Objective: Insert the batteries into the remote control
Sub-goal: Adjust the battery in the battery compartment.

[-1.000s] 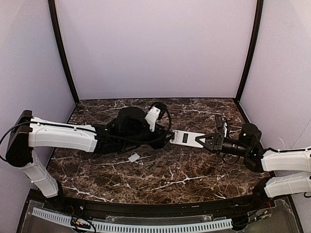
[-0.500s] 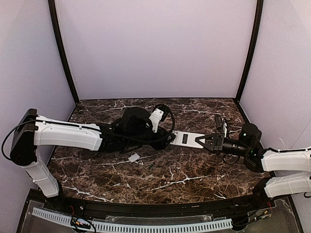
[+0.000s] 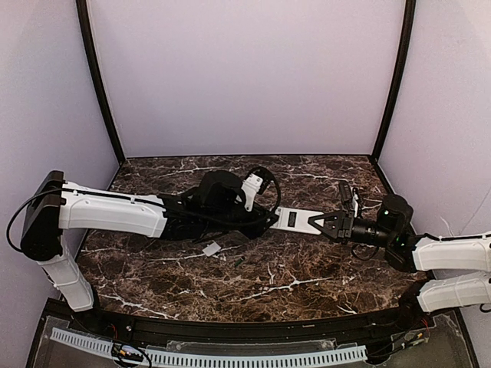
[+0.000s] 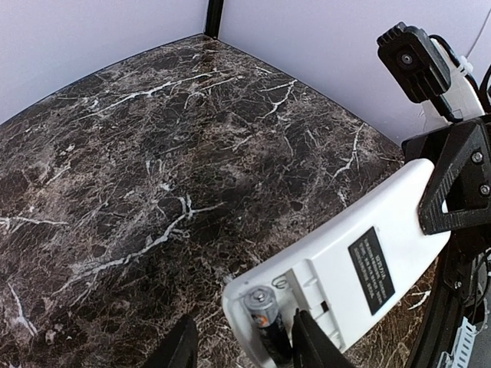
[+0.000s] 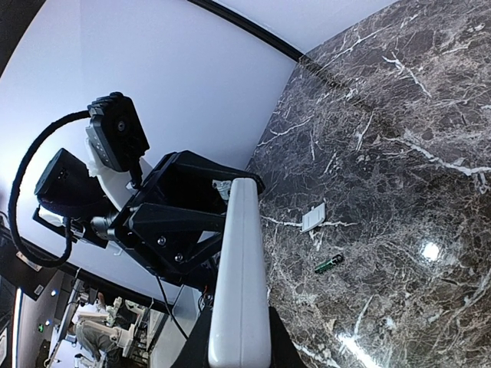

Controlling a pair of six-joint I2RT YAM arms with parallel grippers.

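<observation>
**Remote [image 3: 291, 218]:** held clear of the table [image 3: 307, 280], white back uppermost, long axis running between the two arms.

**Right gripper [image 3: 318, 223]:** clamped on one end of the remote, with one black finger seen lying over the back.

**Left gripper [image 4: 244, 349]:** at the opposite end, fingers spread to either side of the open bay and not pinching the casing.

**Seated battery [image 4: 265, 313]:** lies in the bay with its metal cap showing. Whether it is pressed fully home cannot be told.

**Loose battery [image 5: 328, 264]:** lies on the table toward the near side, near a small white cover [image 5: 313, 218].

**Handling (judged):**
- The remote is probably a light, stiff, hollow plastic shell with smooth faces.
- Gripped at one end only, it acts as a lever, so any push at the bay may pivot or slide it in the jaws. A firm hold across the flat faces suits it best.
- The batteries look hard, round and smooth, so they are likely to roll or squirt out of a pinch.
- The loose battery is best taken across its width at mid-length, which leaves both ends free to meet the contacts
</observation>
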